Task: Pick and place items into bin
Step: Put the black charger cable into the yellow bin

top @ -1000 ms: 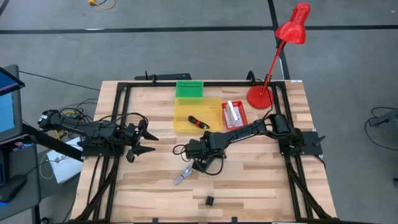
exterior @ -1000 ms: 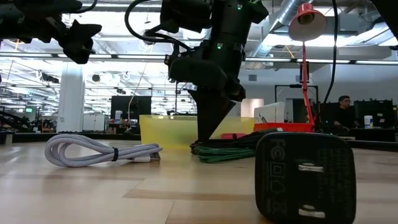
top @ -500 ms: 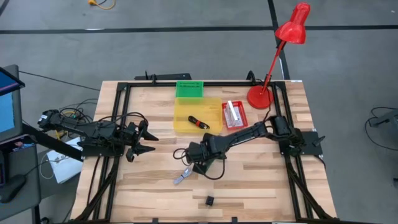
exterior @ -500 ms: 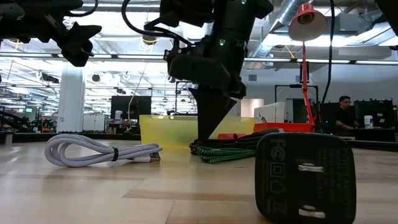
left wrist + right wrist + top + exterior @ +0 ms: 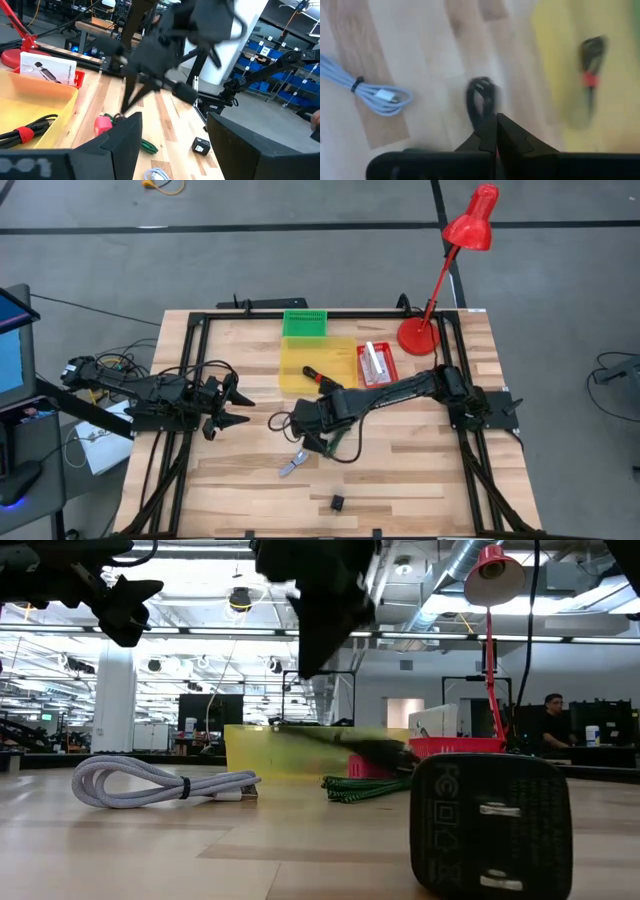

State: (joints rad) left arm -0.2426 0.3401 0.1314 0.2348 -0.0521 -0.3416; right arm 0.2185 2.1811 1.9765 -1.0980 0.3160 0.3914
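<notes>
R gripper (image 5: 305,430) sits centre of the high view, just below the yellow bin (image 5: 300,352), fingers pressed together. In the R wrist view the closed tips (image 5: 496,131) are empty, a dark cable loop (image 5: 481,102) below them; motion blur. Low view: a green-black cable (image 5: 365,787) trails on the surface (image 5: 420,470) mid-frame, one blurred end rising toward the bin; in the L wrist view it has a pink tag (image 5: 104,123).

L gripper (image 5: 232,408) waits at left-centre of the high view, off the surface, fingers spread, nothing in them.

Items:
- black cable w/ red tie (image 5: 317,376) inside the bin, lower middle.
- white carded package (image 5: 374,362) in a red tray (image 5: 388,371) just right of the bin.
- white USB cable (image 5: 291,463) on the surface, lower centre, near the R gripper.
- black charger (image 5: 337,502) bottom centre, well apart; fills lower right of the low view.
- green basket (image 5: 304,323) touching the bin's top edge.

Red lamp (image 5: 440,275) stands at upper right of the surface. A person (image 5: 552,720) sits far right in the low view, beyond the surface.
</notes>
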